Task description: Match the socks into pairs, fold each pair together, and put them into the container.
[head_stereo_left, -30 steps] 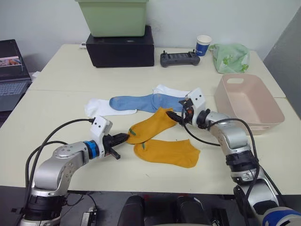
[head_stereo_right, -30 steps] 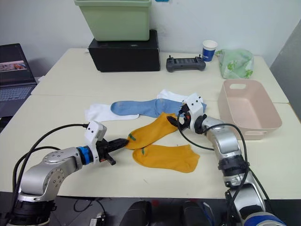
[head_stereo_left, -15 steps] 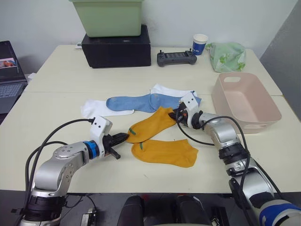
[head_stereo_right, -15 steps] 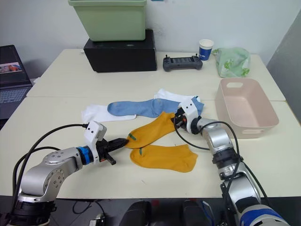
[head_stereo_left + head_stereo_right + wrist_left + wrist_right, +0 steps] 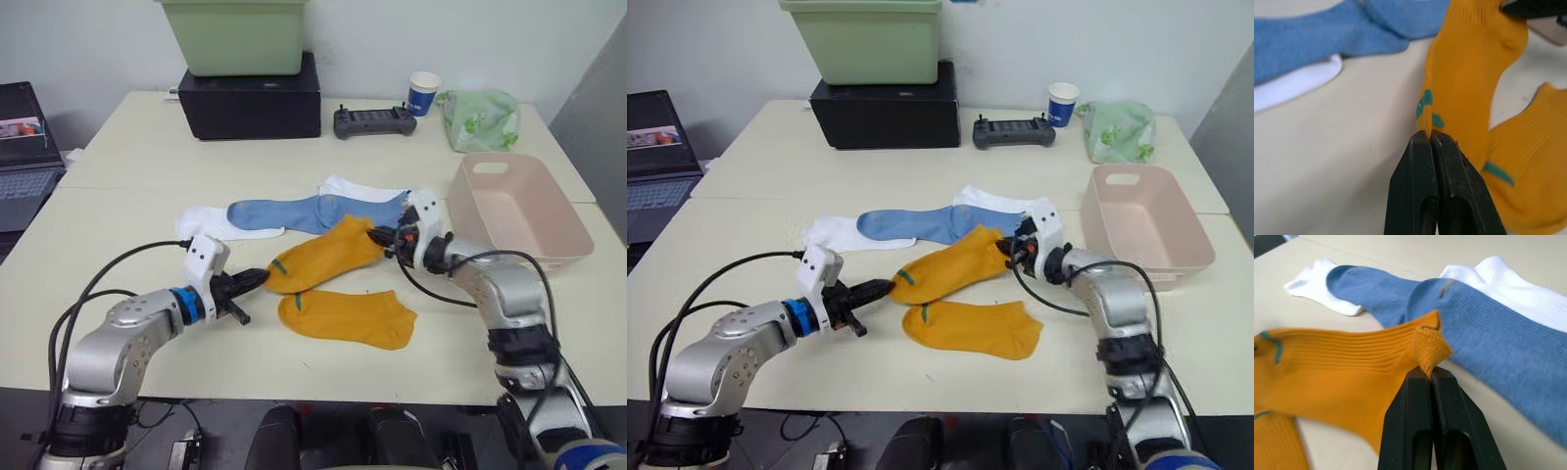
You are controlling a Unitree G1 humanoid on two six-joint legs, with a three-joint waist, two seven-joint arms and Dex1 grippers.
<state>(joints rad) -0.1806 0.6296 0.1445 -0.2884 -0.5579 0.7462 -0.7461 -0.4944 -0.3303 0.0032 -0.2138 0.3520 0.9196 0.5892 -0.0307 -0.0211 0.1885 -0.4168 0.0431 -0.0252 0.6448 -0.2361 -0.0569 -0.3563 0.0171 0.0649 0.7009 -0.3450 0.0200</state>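
**Stretching one orange sock between both pincers to lay on its mate**

My left pincer (image 5: 257,280) is clamped on one end of the upper orange sock (image 5: 323,255), by the green mark. My right pincer (image 5: 384,238) is pinched shut on the opposite end of the same sock, so it spans between them just off the surface (image 5: 118,211). The second orange sock (image 5: 348,315) lies flat right beside it, nearer to me. Two blue socks (image 5: 304,211) and two white socks (image 5: 206,221) overlap in a row behind. The pink container (image 5: 519,211) sits to my right with nothing visible inside.

To do it well, I judge: keep both grips tight and the sock taut, move both arms together, line up the green marks and edges over the flat sock, lower evenly, and avoid snagging the blue sock near my right pincer.
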